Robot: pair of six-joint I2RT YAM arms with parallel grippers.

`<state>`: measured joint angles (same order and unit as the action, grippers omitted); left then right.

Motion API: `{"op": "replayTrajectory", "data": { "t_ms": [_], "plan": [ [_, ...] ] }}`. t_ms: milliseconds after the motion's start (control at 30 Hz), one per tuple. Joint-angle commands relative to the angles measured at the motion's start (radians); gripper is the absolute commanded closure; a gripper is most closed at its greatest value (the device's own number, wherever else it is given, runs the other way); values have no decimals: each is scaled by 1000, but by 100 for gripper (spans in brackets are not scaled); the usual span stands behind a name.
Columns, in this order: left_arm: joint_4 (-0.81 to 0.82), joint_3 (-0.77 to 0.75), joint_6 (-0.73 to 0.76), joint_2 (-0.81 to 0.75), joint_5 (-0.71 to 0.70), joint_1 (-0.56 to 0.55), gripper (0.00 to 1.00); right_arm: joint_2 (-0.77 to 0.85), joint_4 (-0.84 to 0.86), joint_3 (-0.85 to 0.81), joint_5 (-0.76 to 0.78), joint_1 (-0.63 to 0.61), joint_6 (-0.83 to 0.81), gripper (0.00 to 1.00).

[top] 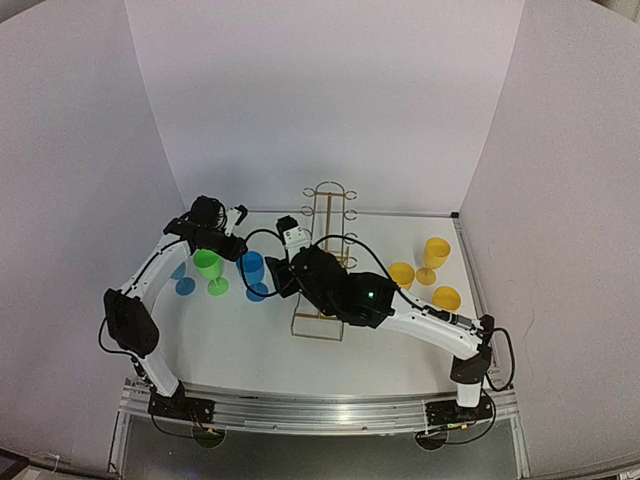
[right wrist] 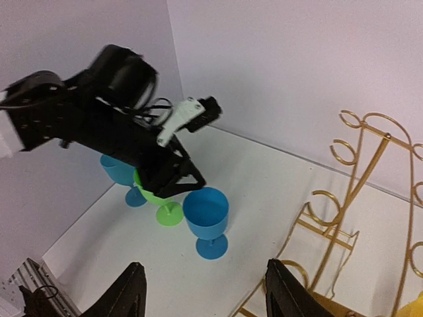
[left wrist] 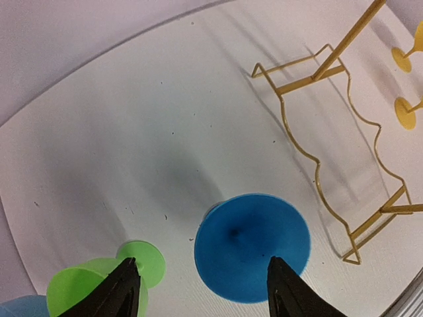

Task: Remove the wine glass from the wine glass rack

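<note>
Blue wine glass (left wrist: 251, 244) stands upright on the surface (left wrist: 132, 132), left of the wine glass rack (left wrist: 310, 78), stem vertical. Your left end effector (left wrist: 201, 263) hangs released right above it; the right end effector (right wrist: 203, 265), also released and empty, is farther.

1. Light was bright and even across my white table (top: 250, 340).
2. Shadows beside the wine glass rack (left wrist: 309, 78) lay soft and grey (faint streaks).
3. My left wrist view bowed at its edges; my left arm looked blurred in the right one.
</note>
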<state>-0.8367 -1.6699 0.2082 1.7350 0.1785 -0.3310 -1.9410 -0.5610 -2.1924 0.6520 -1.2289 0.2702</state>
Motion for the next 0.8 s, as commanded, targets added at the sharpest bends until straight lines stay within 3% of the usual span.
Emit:
{"op": "replayTrajectory", "data": {
  "t_ms": [0, 167, 300, 433, 567, 667, 767],
  "plan": [
    [48, -32, -66, -213, 30, 18, 31, 163, 26, 62, 118, 75, -40, 42],
    [235, 191, -158, -457, -85, 21, 25, 356, 24, 286, 233, 189, -55, 41],
    [384, 404, -232, -638, -254, 50, 22, 568, 20, 530, 312, 304, -59, 41],
    [396, 562, -313, -750, -171, 208, 22, 759, 0, 823, 412, 367, -43, 41],
    [507, 781, -294, -895, -38, 347, 24, 903, -15, 1080, 376, 385, 12, 40],
    [567, 930, -257, -968, 99, 455, 10, 982, -18, 1228, 370, 387, 53, 39],
    [630, 1045, -225, -1031, 121, 544, 1, 1049, 23, 1344, 332, 388, 46, 39]
  ]
}}
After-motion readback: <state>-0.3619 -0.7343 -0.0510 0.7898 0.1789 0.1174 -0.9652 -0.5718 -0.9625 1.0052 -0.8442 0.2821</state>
